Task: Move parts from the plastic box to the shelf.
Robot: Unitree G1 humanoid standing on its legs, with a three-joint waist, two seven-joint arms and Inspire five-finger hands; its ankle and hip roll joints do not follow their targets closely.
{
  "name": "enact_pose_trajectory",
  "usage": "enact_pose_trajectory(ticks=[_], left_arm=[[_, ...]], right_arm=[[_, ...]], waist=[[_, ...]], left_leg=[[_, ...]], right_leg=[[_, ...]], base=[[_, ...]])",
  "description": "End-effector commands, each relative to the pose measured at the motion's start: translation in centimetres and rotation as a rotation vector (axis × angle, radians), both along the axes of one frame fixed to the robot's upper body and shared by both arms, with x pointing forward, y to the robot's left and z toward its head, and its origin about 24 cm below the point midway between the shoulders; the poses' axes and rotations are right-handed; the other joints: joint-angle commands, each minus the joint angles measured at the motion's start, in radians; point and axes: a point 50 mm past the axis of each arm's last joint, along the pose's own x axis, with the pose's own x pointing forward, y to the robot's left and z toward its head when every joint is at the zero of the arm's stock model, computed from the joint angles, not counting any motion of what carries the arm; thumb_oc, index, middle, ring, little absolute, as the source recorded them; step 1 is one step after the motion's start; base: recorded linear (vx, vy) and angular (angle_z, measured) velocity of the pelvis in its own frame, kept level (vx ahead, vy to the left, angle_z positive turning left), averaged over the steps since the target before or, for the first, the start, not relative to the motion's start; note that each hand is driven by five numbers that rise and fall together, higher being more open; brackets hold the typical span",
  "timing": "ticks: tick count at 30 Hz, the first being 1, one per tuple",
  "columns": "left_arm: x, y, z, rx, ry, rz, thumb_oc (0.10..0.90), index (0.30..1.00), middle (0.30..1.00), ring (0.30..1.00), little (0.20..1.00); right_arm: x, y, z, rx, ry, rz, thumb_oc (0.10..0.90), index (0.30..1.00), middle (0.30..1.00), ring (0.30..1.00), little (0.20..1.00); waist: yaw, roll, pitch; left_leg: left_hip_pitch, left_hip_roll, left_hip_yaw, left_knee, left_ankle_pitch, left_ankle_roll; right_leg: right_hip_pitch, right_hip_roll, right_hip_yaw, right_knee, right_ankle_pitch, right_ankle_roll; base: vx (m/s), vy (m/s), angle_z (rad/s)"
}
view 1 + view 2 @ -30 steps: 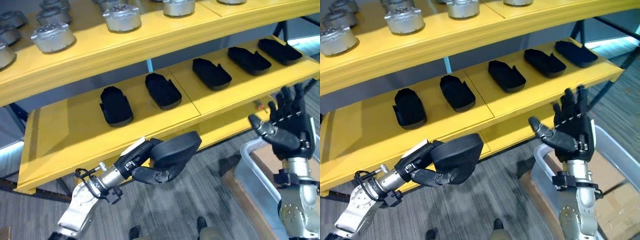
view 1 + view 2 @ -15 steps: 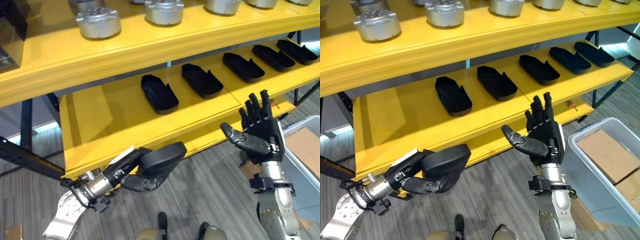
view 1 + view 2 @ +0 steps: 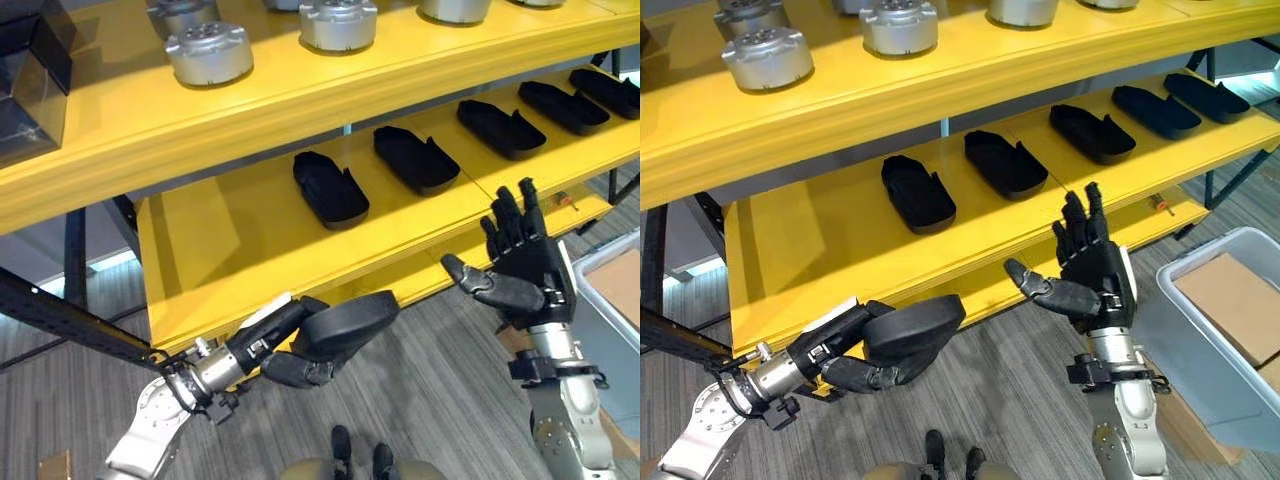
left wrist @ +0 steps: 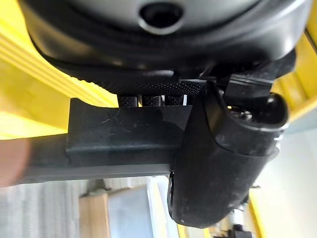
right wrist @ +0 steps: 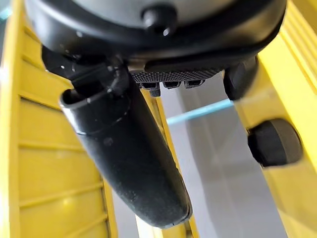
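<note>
**Below the shelf's front edge: one part in hand**

Below the front edge of the yellow shelf (image 3: pixel 230 260), the left hand (image 3: pixel 285 345) reaches in from the lower left, arm nearly level, fingers and thumb curled round a black moulded part (image 3: pixel 350 320) carried tipped up on its edge, clear of the board. No legible writing appears on any item. Upright at the right, the right hand (image 3: pixel 525 270) stands palm toward the left, fingers straight and spread, thumb jutting sideways, holding nothing. Along the lower board, black parts lie in a row running from the nearest (image 3: pixel 330 188) toward the board's right end. On the upper board stand silver round metal housings (image 3: pixel 208 52). At the right edge sits the grey plastic box (image 3: pixel 1200 310), cardboard (image 3: pixel 1238 305) inside.
</note>
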Motion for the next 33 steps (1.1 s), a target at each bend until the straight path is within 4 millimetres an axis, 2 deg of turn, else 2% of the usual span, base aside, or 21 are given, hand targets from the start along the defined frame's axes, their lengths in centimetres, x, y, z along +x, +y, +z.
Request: enact_pose_trajectory(ticks=[1, 2, 3, 4, 6, 9, 13, 16, 19, 21, 28, 33], left_arm=[[1.2, -0.5, 5.6, -0.073, -0.335, 0.004, 0.4, 0.3, 0.3, 0.3, 0.3], [1.1, -0.4, 5.7, -0.08, -0.332, 0.005, 0.4, 0.3, 0.3, 0.3, 0.3], [0.8, -0.1, 5.8, -0.079, -0.332, 0.01, 0.4, 0.3, 0.3, 0.3, 0.3], [0.4, 0.1, 5.6, -0.063, -0.346, 0.023, 0.4, 0.3, 0.3, 0.3, 0.3], [0.2, 0.2, 5.5, -0.049, -0.373, 0.037, 0.4, 0.3, 0.3, 0.3, 0.3], [0.4, 0.2, 5.5, -0.004, -0.427, 0.05, 0.4, 0.3, 0.3, 0.3, 0.3], [0.1, 0.6, 6.8, 0.122, -0.565, 0.031, 0.4, 0.3, 0.3, 0.3, 0.3], [-0.4, 1.0, 7.8, 0.174, -0.657, 0.017, 0.4, 0.3, 0.3, 0.3, 0.3], [-0.8, 0.7, 9.1, 0.224, -0.825, 0.004, 0.4, 0.3, 0.3, 0.3, 0.3], [-1.0, 0.2, 9.9, 0.229, -0.896, -0.014, 0.4, 0.3, 0.3, 0.3, 0.3], [-0.3, 0.0, 10.4, 0.332, -1.061, 0.037, 0.4, 0.3, 0.3, 0.3, 0.3], [0.5, -0.4, 9.7, 0.432, -1.177, 0.022, 0.4, 0.3, 0.3, 0.3, 0.3]], right_arm=[[0.5, 0.1, 4.7, -0.035, -0.266, 0.028, 0.9, 1.0, 1.0, 1.0, 1.0], [0.5, 0.0, 4.8, -0.032, -0.262, 0.031, 0.9, 1.0, 1.0, 1.0, 1.0], [0.4, -0.2, 4.7, -0.016, -0.256, 0.052, 0.9, 1.0, 1.0, 1.0, 1.0], [0.2, -0.5, 4.8, -0.001, -0.25, 0.072, 0.9, 1.0, 1.0, 1.0, 1.0], [0.4, -0.9, 4.9, 0.0, -0.244, 0.071, 0.9, 1.0, 1.0, 1.0, 1.0], [0.6, -1.4, 4.5, 0.017, -0.219, 0.038, 0.9, 1.0, 1.0, 1.0, 1.0], [0.0, -2.9, 2.3, -0.035, -0.074, -0.073, 0.9, 1.0, 1.0, 1.0, 1.0], [-0.6, -3.4, 0.4, -0.048, 0.038, -0.098, 0.9, 1.0, 1.0, 1.0, 1.0], [-0.8, -3.5, -0.5, -0.045, 0.075, -0.118, 0.9, 1.0, 1.0, 1.0, 1.0], [-0.8, -3.3, -0.6, -0.044, 0.079, -0.143, 0.9, 1.0, 1.0, 1.0, 1.0], [-0.1, -2.5, -0.5, -0.043, 0.078, -0.139, 0.9, 1.0, 1.0, 1.0, 1.0], [0.2, -2.1, -0.9, -0.05, 0.091, -0.117, 0.9, 1.0, 1.0, 1.0, 1.0]], waist=[[-0.03, -0.016, -0.049], [-0.031, -0.015, -0.054], [-0.031, -0.01, -0.064], [-0.027, -0.005, -0.069], [-0.021, 0.0, -0.065], [-0.026, 0.008, -0.065], [-0.041, 0.006, -0.081], [-0.042, -0.002, -0.095], [-0.041, -0.017, -0.111], [-0.043, -0.022, -0.118], [-0.051, -0.02, -0.134], [-0.065, -0.018, -0.14]], left_leg=[[0.111, 0.169, 0.016, 0.01, -0.109, 0.03], [0.138, 0.189, 0.007, -0.062, -0.103, 0.03], [0.175, 0.219, -0.023, -0.191, -0.094, 0.032], [0.188, 0.266, -0.085, -0.309, -0.025, 0.014], [0.167, 0.303, -0.128, -0.354, 0.027, -0.006], [0.187, 0.297, -0.106, -0.384, 0.004, -0.006], [0.241, 0.292, -0.07, -0.439, 0.0, -0.005], [0.265, 0.274, -0.059, -0.447, -0.02, 0.005], [0.277, 0.26, -0.045, -0.447, -0.042, 0.015], [0.282, 0.252, -0.04, -0.447, -0.054, 0.021], [0.288, 0.243, -0.022, -0.447, -0.067, 0.027], [0.291, 0.246, -0.012, -0.447, -0.072, 0.027]], right_leg=[[0.065, 0.006, 0.016, -0.133, 0.112, 0.076], [0.064, 0.001, 0.023, -0.132, 0.111, 0.081], [0.063, -0.005, 0.039, -0.138, 0.112, 0.089], [0.071, -0.007, 0.081, -0.157, 0.113, 0.091], [0.082, -0.018, 0.111, -0.167, 0.11, 0.093], [0.092, -0.044, 0.089, -0.167, 0.107, 0.112], [0.088, -0.07, 0.049, -0.166, 0.121, 0.137], [0.089, -0.081, 0.033, -0.187, 0.14, 0.155], [0.097, -0.097, 0.022, -0.224, 0.167, 0.172], [0.102, -0.104, 0.023, -0.241, 0.177, 0.18], [0.104, -0.107, 0.037, -0.251, 0.179, 0.186], [0.104, -0.107, 0.045, -0.255, 0.178, 0.187]], base=[[0.07, 0.203, 0.08], [0.11, 0.279, 0.09], [0.14, 0.377, 0.05], [0.12, 0.351, -0.19], [0.03, 0.322, -0.41], [0.0, 0.262, -0.41], [0.02, 0.208, -0.27], [0.03, 0.113, 0.03], [0.02, 0.058, -0.1], [0.01, 0.019, -0.05], [0.01, 0.008, -0.03], [0.0, -0.007, -0.03]])
